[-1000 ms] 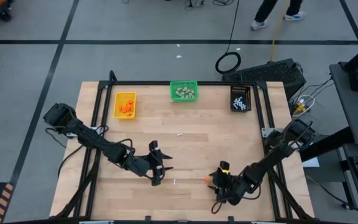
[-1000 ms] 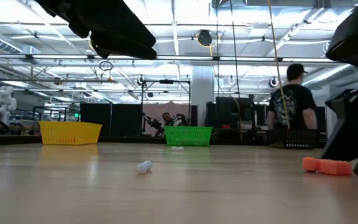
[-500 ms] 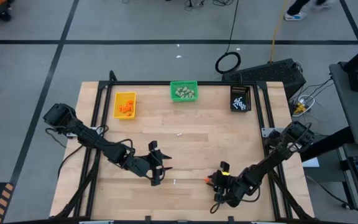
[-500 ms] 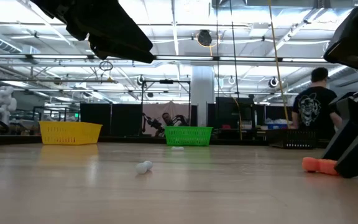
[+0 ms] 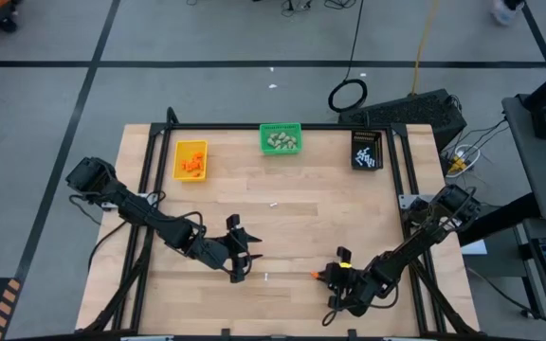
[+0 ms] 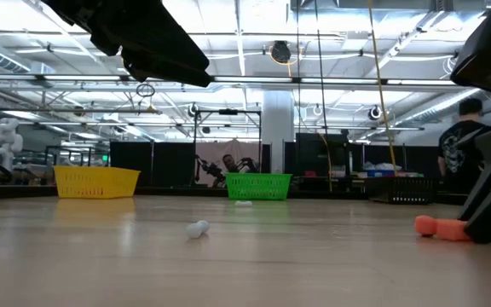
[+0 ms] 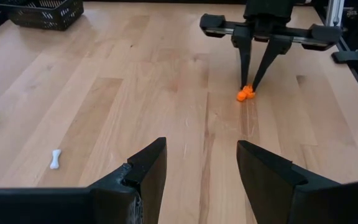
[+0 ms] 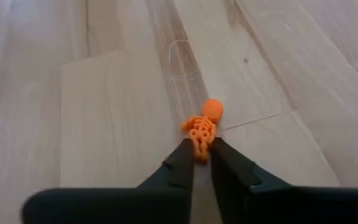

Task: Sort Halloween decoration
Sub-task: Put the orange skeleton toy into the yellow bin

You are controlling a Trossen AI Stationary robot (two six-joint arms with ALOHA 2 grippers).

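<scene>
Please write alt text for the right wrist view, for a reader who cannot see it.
The right pincer has closed its two dark fingertips on the lower end of a small orange skeleton figure, which lies on the light wooden table.

bright, even overhead strip lighting, soft faint shadows on the table (image 5: 292, 218), right wrist foreground blurred.

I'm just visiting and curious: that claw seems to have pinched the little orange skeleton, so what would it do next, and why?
Probably lift it straight up. The right claw is shut on the orange skeleton, which lies on the table; the yellow bin holding other orange pieces stands at the far side.
</scene>
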